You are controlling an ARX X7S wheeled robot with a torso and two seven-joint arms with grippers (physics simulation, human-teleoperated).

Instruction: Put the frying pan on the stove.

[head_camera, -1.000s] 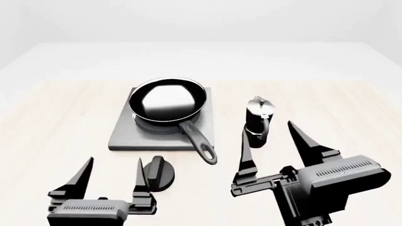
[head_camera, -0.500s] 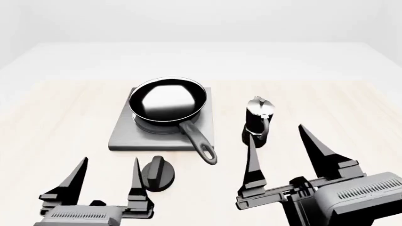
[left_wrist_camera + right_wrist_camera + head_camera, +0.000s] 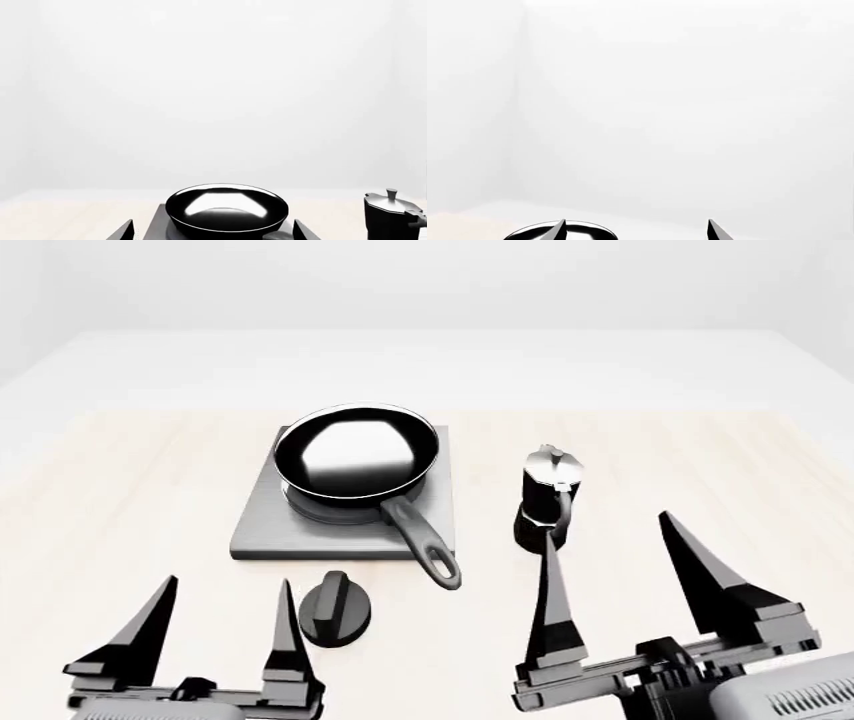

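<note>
Frying pan (image 3: 355, 455) on the stove (image 3: 343, 510), over the dark rings, handle reaching toward the near right past the plate's near edge, loop end above the desk (image 3: 134, 490). Moka pot (image 3: 549, 495) upright on the desk, right of the stove and apart from it. Round black knob (image 3: 334, 608) just near of the stove. Left pincer (image 3: 214, 625) spread wide at near left, holding nothing. Right pincer (image 3: 621, 585) likewise spread wide and empty at near right, just near of the moka pot.

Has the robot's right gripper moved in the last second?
Yes. The right gripper has pulled back toward the robot, away from the moka pot, jaws open.
</note>
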